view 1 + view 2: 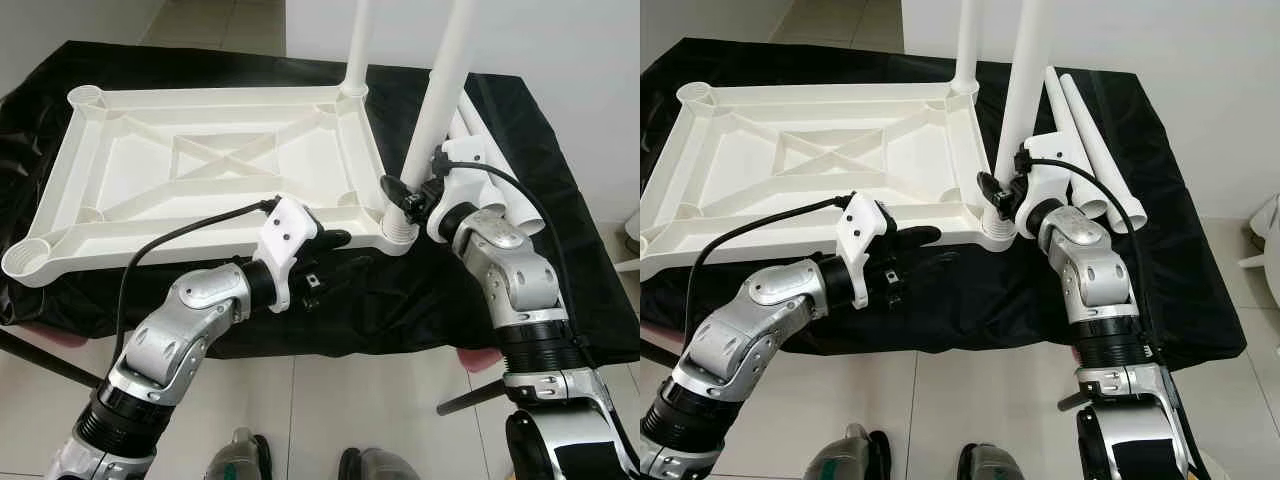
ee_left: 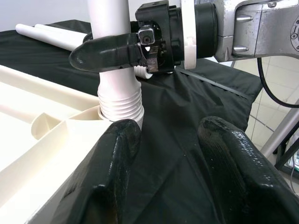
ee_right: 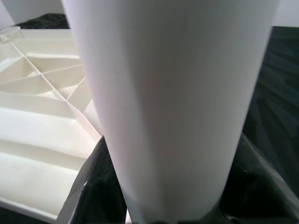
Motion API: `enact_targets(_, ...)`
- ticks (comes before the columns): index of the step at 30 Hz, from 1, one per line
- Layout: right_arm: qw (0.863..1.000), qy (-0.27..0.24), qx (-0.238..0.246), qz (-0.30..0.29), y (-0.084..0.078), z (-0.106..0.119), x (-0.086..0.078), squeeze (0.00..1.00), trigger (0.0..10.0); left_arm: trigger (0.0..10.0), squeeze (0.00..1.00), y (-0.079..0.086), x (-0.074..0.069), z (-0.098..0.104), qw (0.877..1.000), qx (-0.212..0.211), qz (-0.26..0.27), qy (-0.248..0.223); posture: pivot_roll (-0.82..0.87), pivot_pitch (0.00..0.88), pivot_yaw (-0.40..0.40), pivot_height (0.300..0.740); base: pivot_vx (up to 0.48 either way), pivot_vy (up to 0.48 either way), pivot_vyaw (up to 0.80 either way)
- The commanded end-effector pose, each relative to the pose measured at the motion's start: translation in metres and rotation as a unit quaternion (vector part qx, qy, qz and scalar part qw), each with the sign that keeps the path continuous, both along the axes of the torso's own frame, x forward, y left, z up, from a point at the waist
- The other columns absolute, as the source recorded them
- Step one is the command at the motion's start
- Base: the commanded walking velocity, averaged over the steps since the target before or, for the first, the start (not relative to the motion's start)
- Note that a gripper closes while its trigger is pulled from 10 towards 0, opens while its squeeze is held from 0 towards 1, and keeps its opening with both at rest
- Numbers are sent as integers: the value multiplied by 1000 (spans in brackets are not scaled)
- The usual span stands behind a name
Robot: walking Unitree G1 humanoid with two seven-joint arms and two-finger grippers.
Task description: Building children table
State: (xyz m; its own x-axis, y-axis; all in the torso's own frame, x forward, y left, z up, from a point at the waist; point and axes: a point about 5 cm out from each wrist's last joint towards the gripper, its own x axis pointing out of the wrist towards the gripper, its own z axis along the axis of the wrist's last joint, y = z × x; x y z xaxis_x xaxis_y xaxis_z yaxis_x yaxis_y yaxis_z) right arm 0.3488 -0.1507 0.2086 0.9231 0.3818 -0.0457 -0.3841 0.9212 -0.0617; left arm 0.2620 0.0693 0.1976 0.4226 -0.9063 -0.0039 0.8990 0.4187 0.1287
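A white plastic table top (image 1: 150, 245) lies upside down on a black cloth. One white leg (image 1: 358, 40) stands upright in its far right corner. A second leg (image 1: 435, 110) stands in the near right corner socket, its ribbed base (image 2: 119, 100) seated there. My right gripper (image 1: 406, 198) is shut on this leg just above the base, one finger (image 2: 107, 49) wrapped round it. My left gripper (image 1: 345, 252) is open at the top's front rim, just left of that corner, with nothing between its fingers (image 2: 117, 158). Two loose legs (image 1: 1090, 140) lie on the cloth to the right.
The black cloth (image 1: 520, 130) drapes over the support's edges, with tiled floor (image 1: 330, 400) in front. The two left corner sockets (image 1: 25, 258) of the top are empty. A dark stand leg (image 1: 470, 395) juts out at lower right. A white wall lies beyond.
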Motion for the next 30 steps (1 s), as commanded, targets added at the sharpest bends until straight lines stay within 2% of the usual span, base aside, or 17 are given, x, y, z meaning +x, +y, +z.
enact_targets(1, 993, 112, 16, -30, -10, -47, -4, 0, 10000, 10000, 0, 0, -3, -1, 1000, 4, -9, 2, 16, 145, -1, 740, 0, 0, 0)
enact_targets(2, 992, 116, 37, -39, -12, -48, -5, 0, 10000, 10000, 0, 0, -3, -1, 1000, 4, -8, 2, 13, 146, 0, 740, 0, 0, 0)
enact_targets(3, 992, 116, 37, -39, -12, -48, -5, 0, 10000, 10000, 0, 0, -3, -1, 1000, 4, -8, 2, 13, 146, 0, 740, 0, 0, 0)
enact_targets(4, 988, 126, 72, -59, -19, -50, -5, 0, 10000, 10000, 0, 0, -3, -1, 1000, 4, -9, 2, 9, 146, 2, 740, 0, 0, 0)
enact_targets(5, 986, 130, 79, -66, -22, -51, -5, 0, 10000, 10000, 0, 0, -3, -1, 1000, 4, -9, 2, 9, 146, 2, 740, 0, 0, 0)
enact_targets(13, 984, 136, 76, -82, -28, -55, -5, 0, 10000, 10000, 0, -1, -2, -1, 1000, 3, -11, 2, 6, 145, 3, 740, 0, 0, 0)
enact_targets(17, 989, 122, 38, -73, -24, -53, -3, 0, 10000, 10000, 0, -1, -2, -1, 1000, 2, -10, 2, 5, 144, 2, 740, 0, 0, 0)
enact_targets(20, 994, 95, -11, -54, -15, -47, 0, 0, 10000, 10000, 0, -1, -2, -1, 1000, 1, -10, 2, 9, 142, -3, 740, 0, 0, 0)
enact_targets(23, 995, 90, -21, -48, -12, -46, 0, 0, 10000, 10000, 0, -1, -2, -1, 1000, 1, -9, 2, 9, 142, -3, 740, 0, 0, 0)
enact_targets(25, 996, 78, -43, -27, -4, -47, -4, 0, 10000, 10000, 0, -1, -2, -1, 1000, 2, -8, 2, 9, 142, -3, 740, 0, 0, 0)
enact_targets(30, 995, 95, -37, -9, -1, -57, -15, 0, 10000, 10000, 0, 0, -3, -1, 1000, 1, -4, 2, 18, 143, -7, 740, 0, 0, 0)
